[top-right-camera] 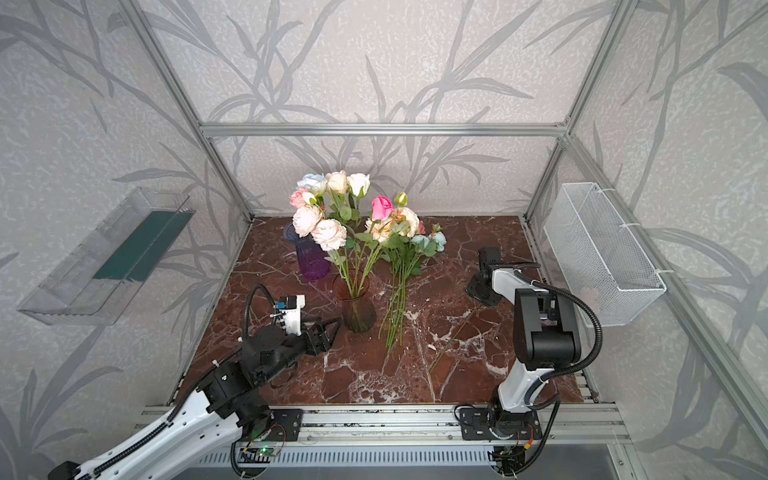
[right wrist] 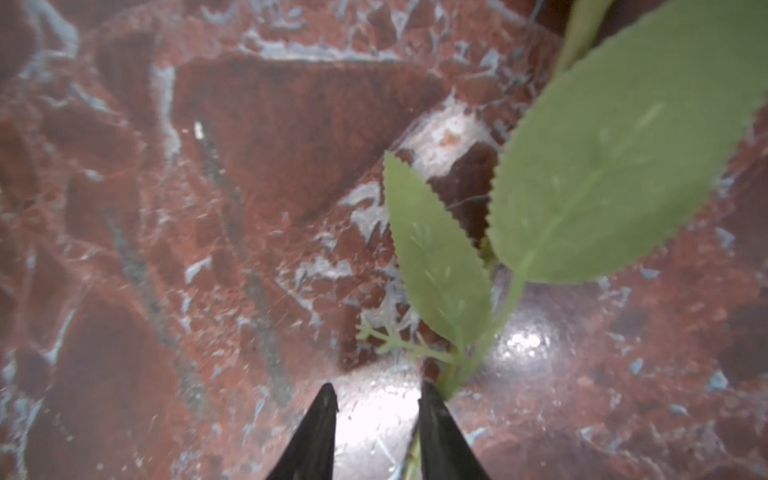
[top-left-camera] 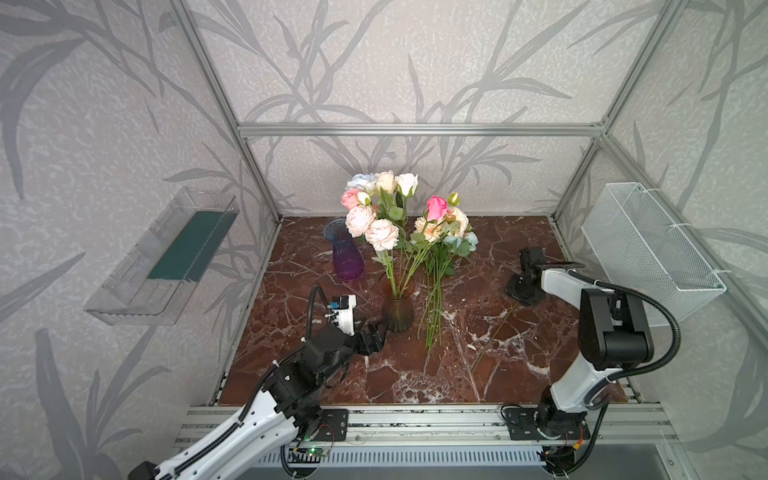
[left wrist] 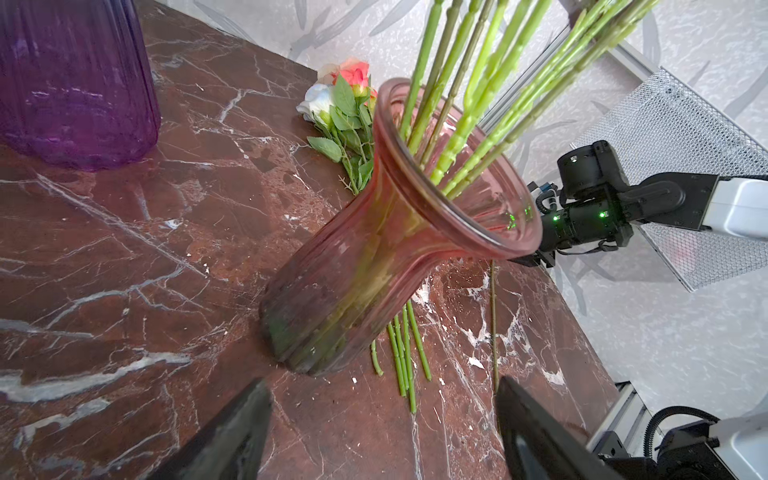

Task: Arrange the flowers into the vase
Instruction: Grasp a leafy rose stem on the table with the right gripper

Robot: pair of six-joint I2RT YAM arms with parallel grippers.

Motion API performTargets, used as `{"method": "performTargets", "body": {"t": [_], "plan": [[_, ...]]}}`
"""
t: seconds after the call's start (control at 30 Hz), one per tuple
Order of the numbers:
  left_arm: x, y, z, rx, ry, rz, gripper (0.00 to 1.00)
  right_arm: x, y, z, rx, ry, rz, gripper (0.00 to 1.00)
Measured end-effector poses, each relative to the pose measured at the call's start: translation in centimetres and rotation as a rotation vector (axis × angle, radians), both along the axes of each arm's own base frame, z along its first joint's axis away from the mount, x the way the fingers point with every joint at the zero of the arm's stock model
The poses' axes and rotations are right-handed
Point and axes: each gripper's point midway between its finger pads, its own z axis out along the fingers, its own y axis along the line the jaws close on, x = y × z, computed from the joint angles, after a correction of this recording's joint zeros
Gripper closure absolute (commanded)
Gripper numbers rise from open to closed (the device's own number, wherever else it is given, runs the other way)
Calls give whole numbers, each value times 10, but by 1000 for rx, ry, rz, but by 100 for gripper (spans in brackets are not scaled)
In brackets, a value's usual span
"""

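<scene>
A pinkish-brown glass vase [top-left-camera: 397, 309] [top-right-camera: 358, 309] [left wrist: 374, 257] stands mid-table and holds several flowers [top-left-camera: 380, 216] with pink, cream and white heads. A loose bunch of flowers [top-left-camera: 440, 232] [left wrist: 345, 95] lies on the marble right of it, stems towards the front. My left gripper [top-left-camera: 376, 334] [left wrist: 382, 382] is open, just left of the vase's base and apart from it. My right gripper [top-left-camera: 521, 291] [right wrist: 376, 392] points down at the table on the right. A gap shows between its fingers, and a thin leafy stem [right wrist: 453, 374] [top-left-camera: 505, 320] lies against the inner side of one finger.
A purple vase [top-left-camera: 348, 255] [left wrist: 75, 83] stands empty behind and left of the brown one. A white wire basket [top-left-camera: 648, 249] hangs on the right wall and a clear tray [top-left-camera: 166, 257] on the left wall. Aluminium frame posts edge the marble table [top-left-camera: 478, 365].
</scene>
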Motion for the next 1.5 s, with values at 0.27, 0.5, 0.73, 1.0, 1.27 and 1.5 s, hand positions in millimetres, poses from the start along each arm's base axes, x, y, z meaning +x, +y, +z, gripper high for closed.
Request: {"method": "performTargets", "body": {"t": [0.27, 0.5, 0.73, 1.0, 1.27, 1.5], "plan": [[-5, 11, 14, -41, -62, 21, 14, -6, -2, -3, -11, 29, 2, 66], [-6, 14, 3, -27, -51, 29, 14, -9, -2, 32, -26, -33, 28, 64], [-6, 13, -1, -15, -39, 28, 14, -21, -14, 35, -70, -19, 6, 56], [-6, 13, -1, -16, -40, 28, 14, -37, -15, 6, -59, 93, 4, 66], [-6, 13, -1, -18, -42, 28, 14, -33, -15, -7, -23, 113, -20, 90], [-6, 14, 0, -21, -45, 28, 14, -27, -13, -3, 52, 65, -45, 100]]}}
